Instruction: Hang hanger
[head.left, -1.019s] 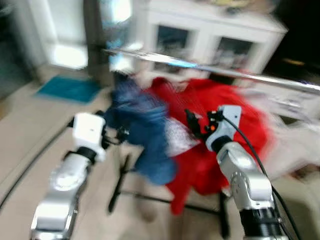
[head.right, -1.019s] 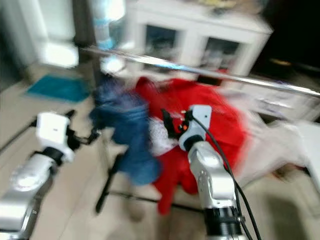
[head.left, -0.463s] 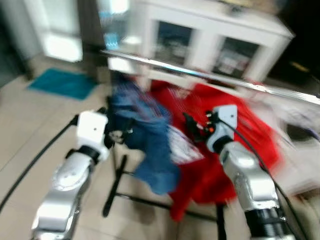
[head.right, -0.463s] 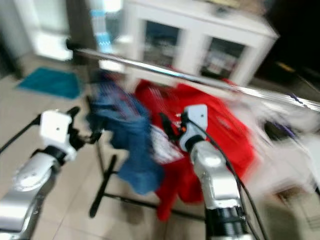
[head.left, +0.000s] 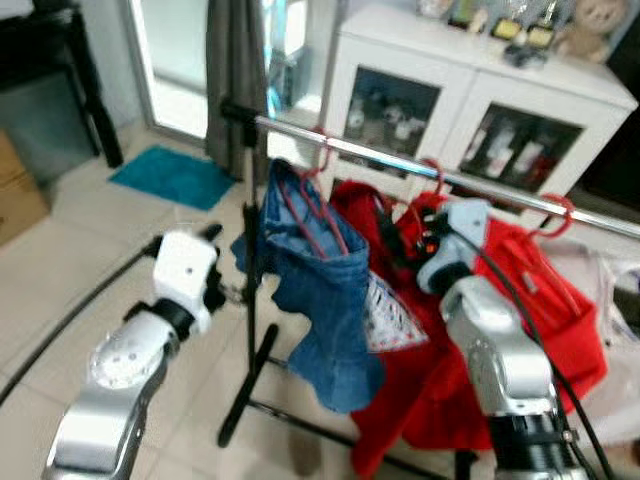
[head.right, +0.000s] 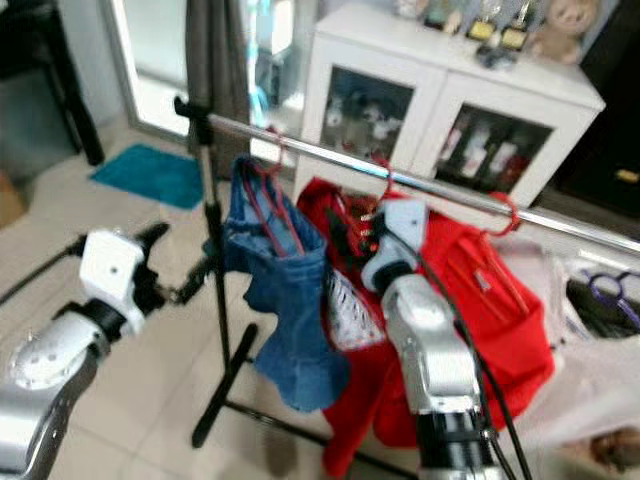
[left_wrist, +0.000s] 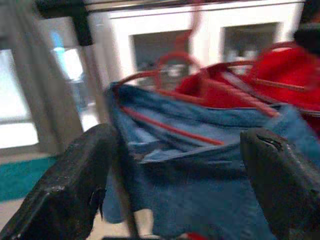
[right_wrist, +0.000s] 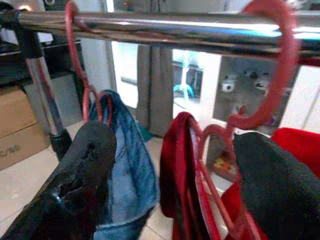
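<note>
A silver rail (head.left: 400, 163) carries a blue denim garment (head.left: 325, 290) on a red hanger (head.left: 300, 205) near its left end. To the right of it, red garments (head.left: 545, 300) hang on red hangers (right_wrist: 280, 65). My right gripper (head.left: 398, 238) is open just below the rail, among the red hanger hooks, between the denim and the red cloth. Its fingers (right_wrist: 87, 165) hold nothing. My left gripper (head.right: 175, 262) is open beside the rack's upright pole, facing the denim (left_wrist: 200, 165), and it holds nothing.
The rack's black pole (head.left: 250, 290) and floor foot stand between my left arm and the clothes. A white glass-door cabinet (head.left: 470, 110) is behind the rail. A grey curtain (head.left: 235, 70), teal mat (head.left: 170, 178) and cardboard box (head.left: 15, 195) lie left. Pale items (head.right: 600, 380) sit right.
The camera has shifted and the blur has cleared. My right gripper now sits closer under the rail. Both grippers stay open and empty.
</note>
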